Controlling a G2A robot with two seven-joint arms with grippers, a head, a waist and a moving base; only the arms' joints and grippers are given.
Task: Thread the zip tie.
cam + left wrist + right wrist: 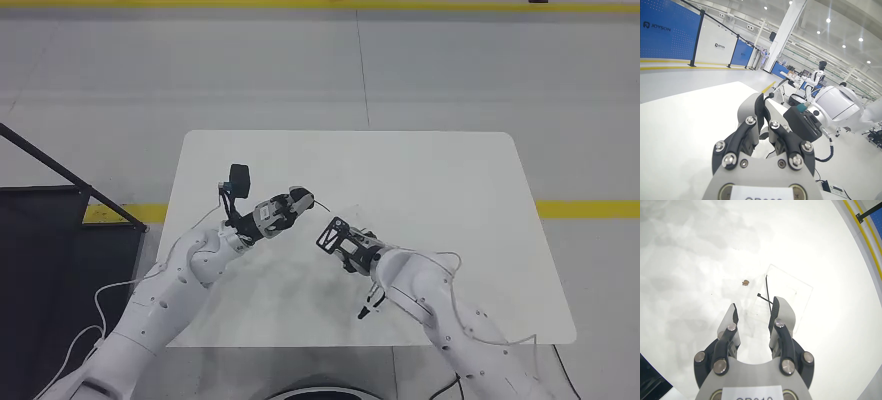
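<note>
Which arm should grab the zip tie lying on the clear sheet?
Right, probably: the right end effector is open, well above the zip tie on the clear sheet; the left end effector is shut on a black tie.

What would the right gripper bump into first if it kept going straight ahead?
Probably the black zip tie lying on the clear sheet, well past the open right gripper, though depth is unclear.
</note>
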